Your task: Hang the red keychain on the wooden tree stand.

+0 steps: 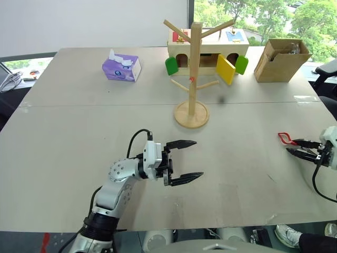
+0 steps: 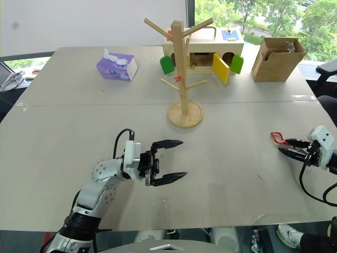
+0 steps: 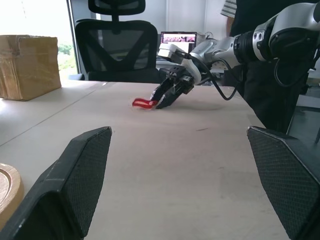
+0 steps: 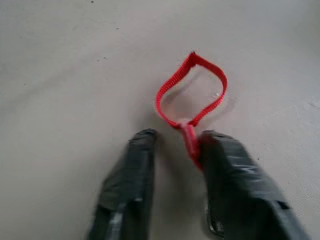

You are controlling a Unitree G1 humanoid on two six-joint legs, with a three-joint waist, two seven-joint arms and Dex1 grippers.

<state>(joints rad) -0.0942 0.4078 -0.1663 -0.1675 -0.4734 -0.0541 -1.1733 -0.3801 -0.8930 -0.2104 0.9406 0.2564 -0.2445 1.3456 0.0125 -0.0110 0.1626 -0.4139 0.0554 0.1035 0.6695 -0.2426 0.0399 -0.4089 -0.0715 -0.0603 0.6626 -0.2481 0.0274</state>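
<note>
the counter (image 1: pixel 79 158) is one broad grey top carrying everything. by its far edge sit one colourful toy house (image 1: pixel 208 52), one cardboard box (image 1: pixel 281 60) toward the far right corner and one purple tissue box (image 1: pixel 122 68) further left. one wooden tree stand (image 1: pixel 192 79) rises just in front of the house, near the middle of the counter, its pegs angled upward and none yet bearing the strap. my left hand (image 1: pixel 184 161) hovers over the near part of the counter with its two fingers spread wide and nothing between them. my right hand (image 1: pixel 297 147) is down at the right edge, its fingers drawn most of the way together around the tail of the one red keychain (image 4: pixel 192 100), though in my right wrist view a gap shows beside the left finger, so i cannot tell if the grip is firm. the loop lies flat on the counter, pointing away from my fingertips. i judge this to be the pick-up step. next i need to finish the pinch, lift clear, carry the strap across to the stand and open the loop over a peg tip.
</note>
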